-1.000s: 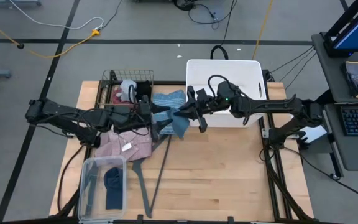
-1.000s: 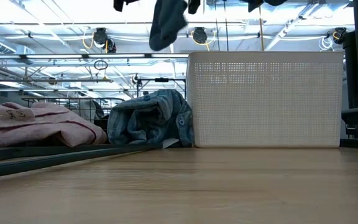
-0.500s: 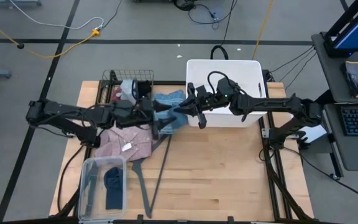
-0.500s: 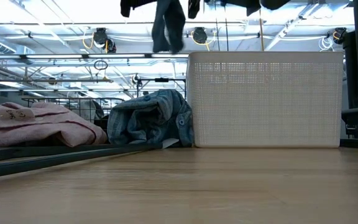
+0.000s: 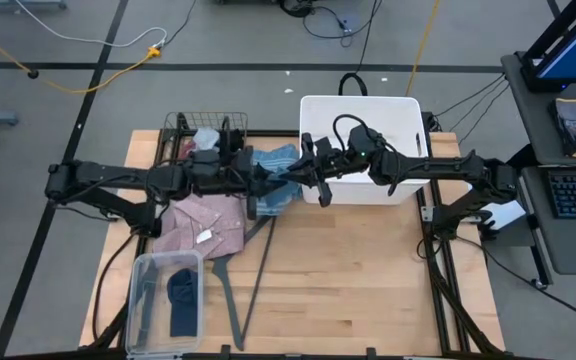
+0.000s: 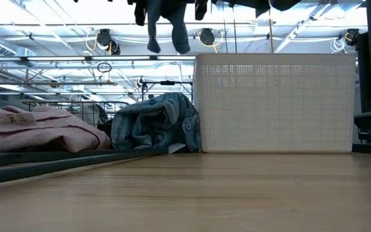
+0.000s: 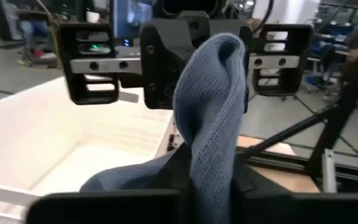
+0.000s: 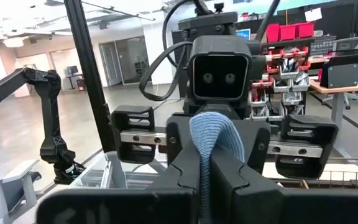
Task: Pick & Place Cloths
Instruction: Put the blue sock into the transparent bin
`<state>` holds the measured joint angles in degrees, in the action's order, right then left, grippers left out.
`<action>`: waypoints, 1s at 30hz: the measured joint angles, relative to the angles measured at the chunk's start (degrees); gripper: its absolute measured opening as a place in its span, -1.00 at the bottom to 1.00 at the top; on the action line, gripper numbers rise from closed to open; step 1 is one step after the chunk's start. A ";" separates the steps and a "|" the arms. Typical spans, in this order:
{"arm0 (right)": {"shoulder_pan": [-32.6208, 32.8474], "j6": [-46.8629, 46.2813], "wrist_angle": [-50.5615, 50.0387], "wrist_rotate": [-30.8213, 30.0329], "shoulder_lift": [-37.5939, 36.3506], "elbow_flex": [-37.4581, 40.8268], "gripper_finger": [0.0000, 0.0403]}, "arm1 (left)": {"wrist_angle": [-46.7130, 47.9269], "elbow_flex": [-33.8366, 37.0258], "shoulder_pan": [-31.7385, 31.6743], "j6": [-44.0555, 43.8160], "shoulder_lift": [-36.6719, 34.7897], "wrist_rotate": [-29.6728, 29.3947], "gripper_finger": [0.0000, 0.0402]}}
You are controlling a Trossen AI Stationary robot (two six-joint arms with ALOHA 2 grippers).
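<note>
A pale grey-blue knit cloth (image 5: 280, 195) hangs in the air between my two grippers, near the white basket's left wall. My left gripper (image 5: 265, 187) and my right gripper (image 5: 303, 180) face each other closely, both shut on it. In the low view the cloth (image 6: 164, 22) hangs at the picture's top with two ends dangling. A pink checked shirt (image 5: 204, 226) lies on the table below the left arm. A blue garment (image 6: 156, 122) lies heaped against the basket. My left gripper pinches a bunched fold of the cloth (image 7: 207, 155) between its two fingers, coming level from the table's left. The cloth rises from the fingers toward the other gripper, clear of the table. My right gripper pinches the cloth's rounded fold (image 8: 205, 140) between its two fingers, level from the table's right. Several layers sit in the pinch. The cloth is lifted clear and its ends (image 6: 181, 45) hang down.
The white basket (image 5: 398, 108) stands at the far right. A wire basket (image 5: 180, 125) with cloths stands at the far left. A clear bin (image 5: 148, 268) with a navy piece sits near the front left. A grey hanger (image 5: 230, 295) lies beside it.
My left gripper has moved toward the right gripper and the table's far edge, then shut on the cloth. The cloth, which hung broad from the right gripper alone, is now gathered between both grippers with two narrow ends dangling.
</note>
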<state>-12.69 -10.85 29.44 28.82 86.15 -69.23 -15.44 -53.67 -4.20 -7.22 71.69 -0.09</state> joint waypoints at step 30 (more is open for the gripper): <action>-3.89 -4.98 -14.67 10.38 -1.55 0.02 -0.26 | 22.09 0.00 8.83 -17.42 -18.09 -9.22 -0.98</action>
<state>-16.58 -15.84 14.77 39.20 84.60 -69.21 6.64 -53.67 4.63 -24.63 53.60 -9.31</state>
